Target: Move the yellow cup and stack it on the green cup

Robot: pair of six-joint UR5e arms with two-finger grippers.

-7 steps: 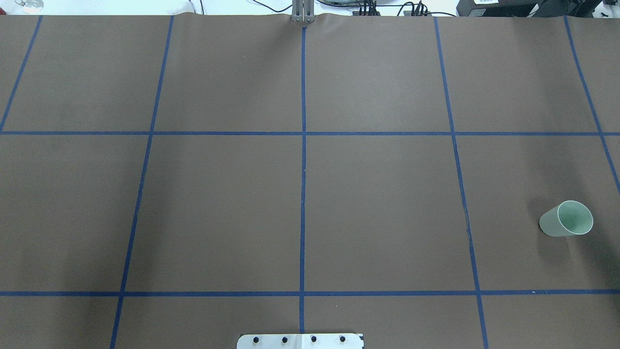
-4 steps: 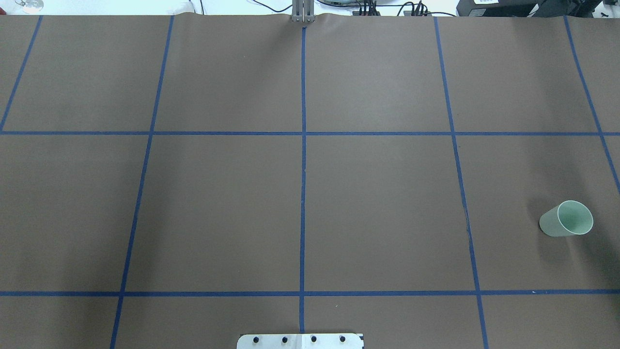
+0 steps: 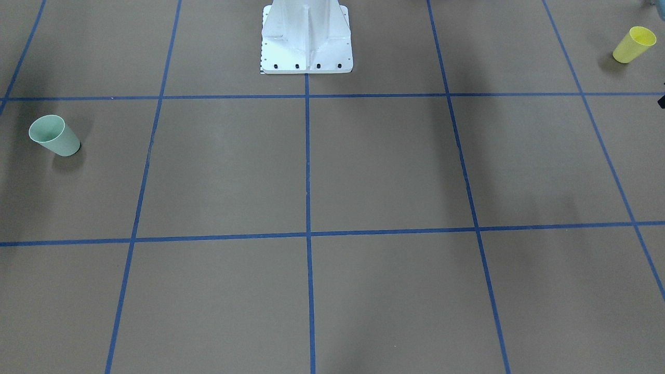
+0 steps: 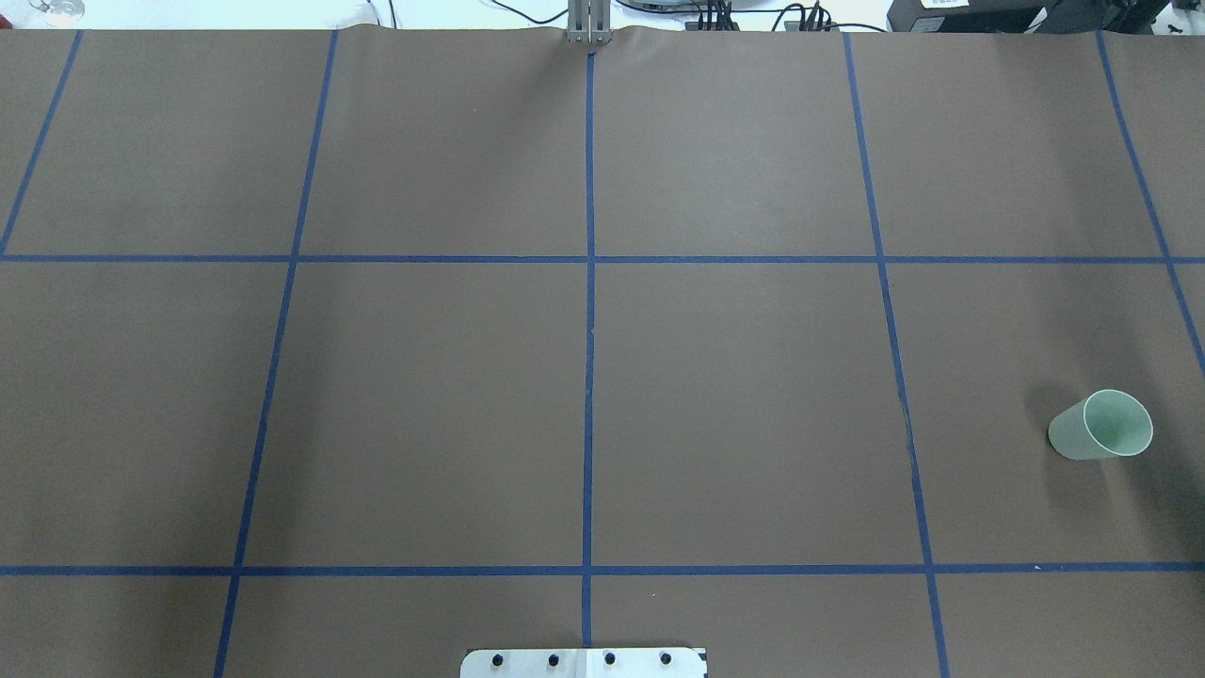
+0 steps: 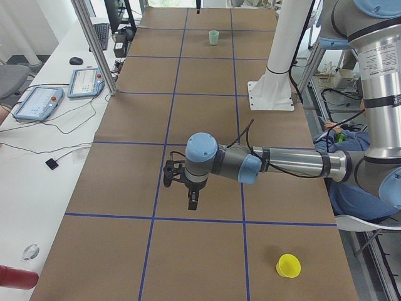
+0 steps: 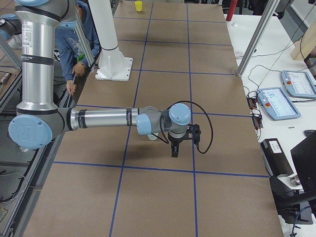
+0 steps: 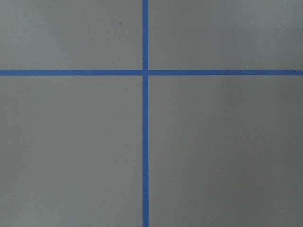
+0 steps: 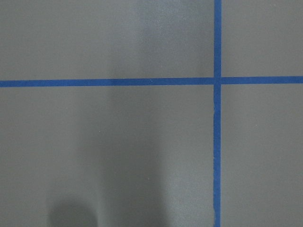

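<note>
The yellow cup (image 3: pixel 633 44) stands upright, rim up, near the table's corner on my left side; it also shows in the exterior left view (image 5: pixel 288 265) and is out of the overhead view. The green cup (image 4: pixel 1100 426) stands upright on my right side (image 3: pixel 53 136). My left gripper (image 5: pixel 191 200) hangs over the table, points down, and is well away from the yellow cup. My right gripper (image 6: pixel 174 150) hangs near the green cup, which its arm mostly hides in that view. Both grippers show only in the side views, so I cannot tell whether they are open or shut. Both wrist views show only brown table and blue tape.
The white robot pedestal (image 3: pixel 306 41) stands at the table's near-robot edge. Blue tape lines (image 4: pixel 588 330) divide the brown table. Metal frame posts (image 5: pixel 94 44) and teach pendants (image 6: pixel 279 101) are on the white side bench. A seated person (image 6: pixel 74 44) is behind the robot.
</note>
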